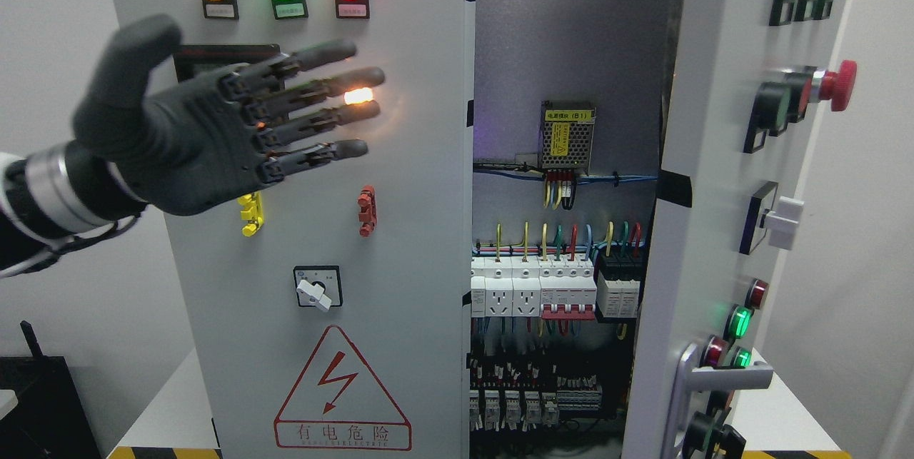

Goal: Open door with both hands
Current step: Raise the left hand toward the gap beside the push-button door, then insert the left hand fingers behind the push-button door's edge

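Note:
A grey electrical cabinet fills the head view. Its left door [400, 230] is closed and carries three lit lamps, a rotary switch and a red warning triangle. The right door [703, 180] is swung wide toward me, edge-on, with a silver lever handle [714, 377] low down. Between the doors the cabinet interior [564, 280] shows breakers, coloured wires and a power supply. My left hand [235, 123], dark grey, hovers flat in front of the left door's upper part, fingers [328, 95] stretched out and holding nothing. The right hand is out of view.
Buttons, lamps and a red emergency stop [835, 84] stick out from the open right door. A white wall [64, 302] lies to the left, with a black object [36, 402] at the lower left. Yellow-black floor tape [161, 452] runs along the cabinet base.

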